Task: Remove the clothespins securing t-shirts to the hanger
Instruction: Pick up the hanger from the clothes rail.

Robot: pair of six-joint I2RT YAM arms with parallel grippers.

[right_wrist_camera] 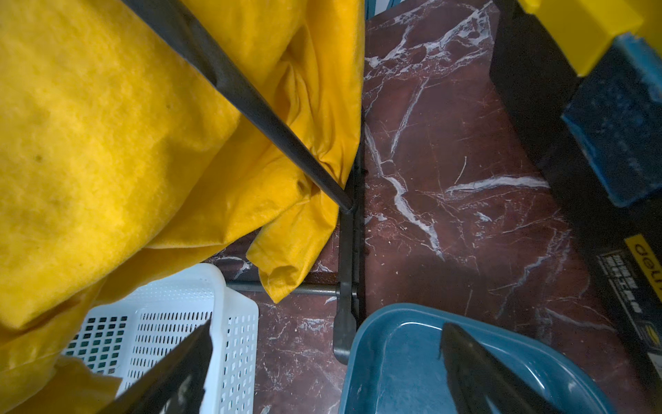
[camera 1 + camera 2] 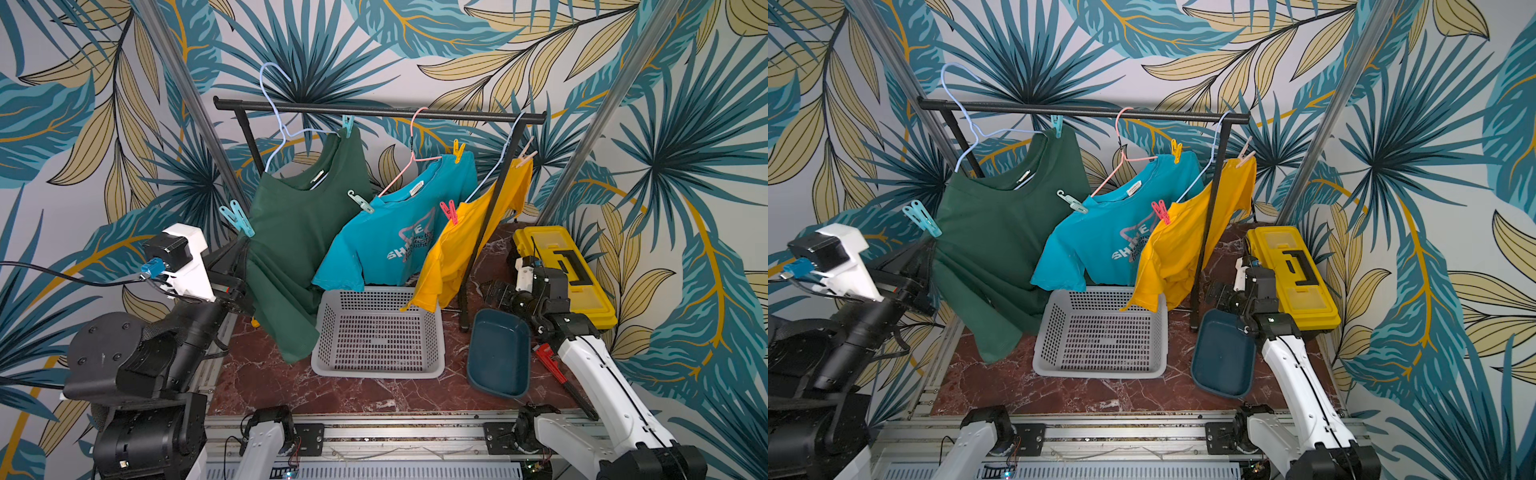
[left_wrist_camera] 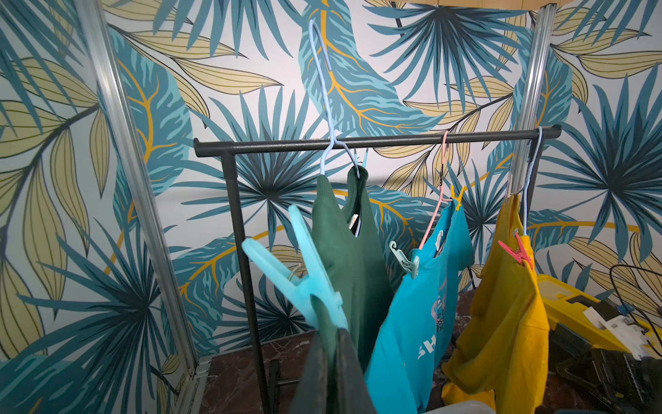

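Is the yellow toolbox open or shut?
Shut: the yellow toolbox has its lid down flat on the base in both top views.

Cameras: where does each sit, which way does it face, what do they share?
Both top views: high in front, looking down at the rack; left arm, right arm show.
Left wrist: in front of the rack's left end, facing the rack; shut left gripper shows.
Right wrist: low, facing down at table, basket; open right gripper shows.
Shared: yellow t-shirt, in all views.
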